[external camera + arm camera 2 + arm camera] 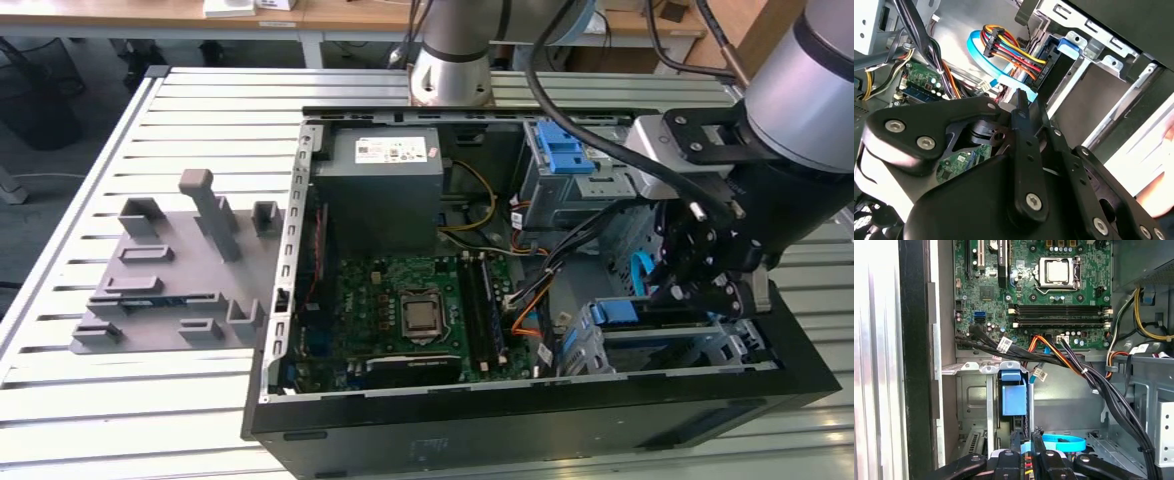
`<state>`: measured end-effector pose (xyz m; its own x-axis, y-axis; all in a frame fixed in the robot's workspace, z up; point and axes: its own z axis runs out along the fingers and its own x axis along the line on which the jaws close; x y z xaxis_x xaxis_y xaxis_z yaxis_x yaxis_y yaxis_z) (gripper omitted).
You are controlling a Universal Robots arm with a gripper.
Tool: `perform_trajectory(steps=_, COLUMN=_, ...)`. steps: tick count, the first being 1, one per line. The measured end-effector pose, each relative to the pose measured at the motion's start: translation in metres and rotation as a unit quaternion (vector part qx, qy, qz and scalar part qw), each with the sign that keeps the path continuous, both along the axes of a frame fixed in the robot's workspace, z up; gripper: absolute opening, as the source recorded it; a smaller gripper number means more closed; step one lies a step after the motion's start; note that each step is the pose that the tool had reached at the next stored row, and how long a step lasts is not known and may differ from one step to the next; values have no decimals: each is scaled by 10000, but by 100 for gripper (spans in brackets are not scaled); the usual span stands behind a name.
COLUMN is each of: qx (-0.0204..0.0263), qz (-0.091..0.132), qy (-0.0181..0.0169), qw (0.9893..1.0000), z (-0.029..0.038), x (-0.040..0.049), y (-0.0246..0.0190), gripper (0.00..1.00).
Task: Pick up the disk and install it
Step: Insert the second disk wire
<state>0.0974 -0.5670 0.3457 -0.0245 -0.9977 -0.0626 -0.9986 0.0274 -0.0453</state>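
Slatted metal benchtop [94,420] carried the open computer case [534,425] as the gripper [1024,452], fingers slightly open and gripping nothing, hung just behind the disk [1013,397], already slotted in its drive cage [970,390]. Seating it well would likely call for a straight, gentle push.

The open black computer case [534,420] lies on the slatted metal worktop [80,400]. On the exterior view's left of it stands the grey moulded fixture block [174,270]. Inside the case, the green motherboard [400,310] sits in front of the big grey power-supply box [383,175]. The metal drive cage [667,340] is on the exterior view's right, with the black gripper [701,275] just above it.
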Motion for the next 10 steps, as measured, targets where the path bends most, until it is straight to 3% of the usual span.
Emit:
perform_trajectory(steps=2, qx=1, qz=0, qy=0, qw=10000, z=3, x=0, y=0, gripper=22)
perform_trajectory(steps=5, qx=1, qz=0, qy=0, qw=10000, z=4, x=0, y=0, gripper=11)
perform_trajectory(steps=10, qx=1, qz=0, qy=0, qw=10000, z=5, x=0, y=0, gripper=11)
